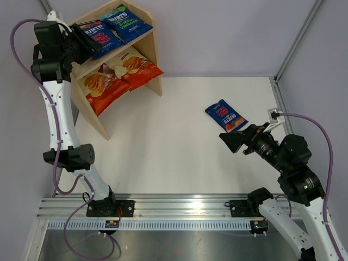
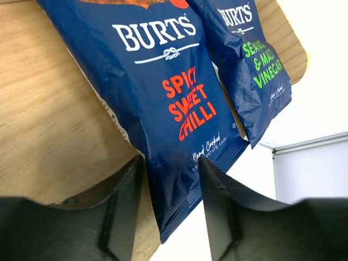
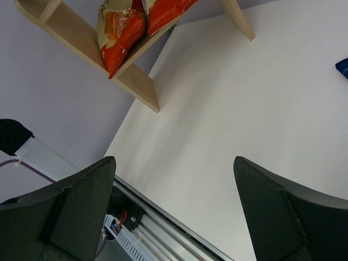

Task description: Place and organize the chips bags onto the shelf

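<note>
Right gripper (image 1: 227, 140) gapes wide, empty, still short of the loose Burts bag (image 1: 226, 116), which looks light, crinkly and slippery, so pinch its end seam; left gripper (image 2: 169, 185) half-open, clamping nothing.

**Half the story is out of frame**

Left wrist camera first: the Spicy Sweet Chilli bag (image 2: 163, 98) runs off the top edge. Its lower right part sits behind a finger (image 2: 125, 190) of the left end effector (image 2: 170, 163), and whether they touch, can't tell. The Sea Salt bag (image 2: 255, 70) is clipped up top too. From above, the left arm (image 1: 51, 65) masks the shelf (image 1: 156, 65) at its far left corner. Right wrist: just a blue corner of the loose Burts bag (image 3: 344, 67), and both Cassava bags (image 3: 122, 32) cropped by the top edge
</note>
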You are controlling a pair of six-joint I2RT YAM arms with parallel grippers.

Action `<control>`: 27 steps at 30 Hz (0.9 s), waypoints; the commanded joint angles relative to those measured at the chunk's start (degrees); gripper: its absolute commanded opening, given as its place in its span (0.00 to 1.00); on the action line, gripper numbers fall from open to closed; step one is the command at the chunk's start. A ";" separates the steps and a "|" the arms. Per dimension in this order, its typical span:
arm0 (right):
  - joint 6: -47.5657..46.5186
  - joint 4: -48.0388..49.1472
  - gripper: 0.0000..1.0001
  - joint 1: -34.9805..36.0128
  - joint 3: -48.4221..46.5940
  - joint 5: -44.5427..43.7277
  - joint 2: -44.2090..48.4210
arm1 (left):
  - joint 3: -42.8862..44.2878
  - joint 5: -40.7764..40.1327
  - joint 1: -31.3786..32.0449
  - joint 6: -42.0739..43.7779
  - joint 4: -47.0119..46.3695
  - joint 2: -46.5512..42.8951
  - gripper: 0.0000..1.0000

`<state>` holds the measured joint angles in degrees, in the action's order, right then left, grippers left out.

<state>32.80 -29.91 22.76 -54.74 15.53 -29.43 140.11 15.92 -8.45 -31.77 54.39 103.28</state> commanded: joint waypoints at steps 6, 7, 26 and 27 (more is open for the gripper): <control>-2.65 -2.26 0.97 0.26 -0.81 -2.08 -5.99 | 1.12 -4.75 -0.43 4.60 1.15 -2.03 0.69; -2.82 -2.17 0.97 0.26 -0.81 -2.17 -6.34 | 1.39 -5.46 -0.60 4.87 1.94 -2.12 0.71; -2.46 8.45 0.99 -16.51 0.95 -12.63 -40.43 | -3.97 -2.13 -0.87 6.72 -3.15 -20.31 0.99; -3.43 9.51 0.99 -18.35 0.95 -12.37 -41.92 | -4.06 -0.12 -0.87 6.46 -3.15 -20.66 0.99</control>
<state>30.59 -27.03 8.19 -53.19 5.43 -68.99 135.90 11.92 -9.15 -26.11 54.50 86.37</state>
